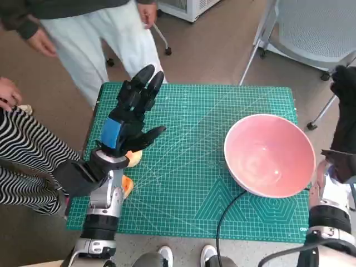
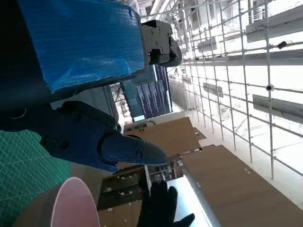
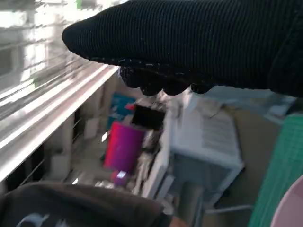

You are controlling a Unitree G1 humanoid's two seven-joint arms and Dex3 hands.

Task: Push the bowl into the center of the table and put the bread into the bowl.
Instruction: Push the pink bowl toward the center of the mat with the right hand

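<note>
Left hand (image 1: pixel 132 114) raised, fingers spread, empty

This looks like an office or a lab room — not a home. The small table is covered with a green cutting mat printed with white grid lines (image 1: pixel 189 167). A grey mesh office chair on a metal frame (image 1: pixel 317 28) stands just beside the table on the brown floor (image 1: pixel 217 50). A person in white trousers (image 1: pixel 105 39) stands near the table. A white cabinet (image 1: pixel 189 6) sits further off. The wrist views show big windows with white bars (image 2: pixel 236 71) and brown wooden cabinets (image 2: pixel 165 137) — things from a work place.
</note>
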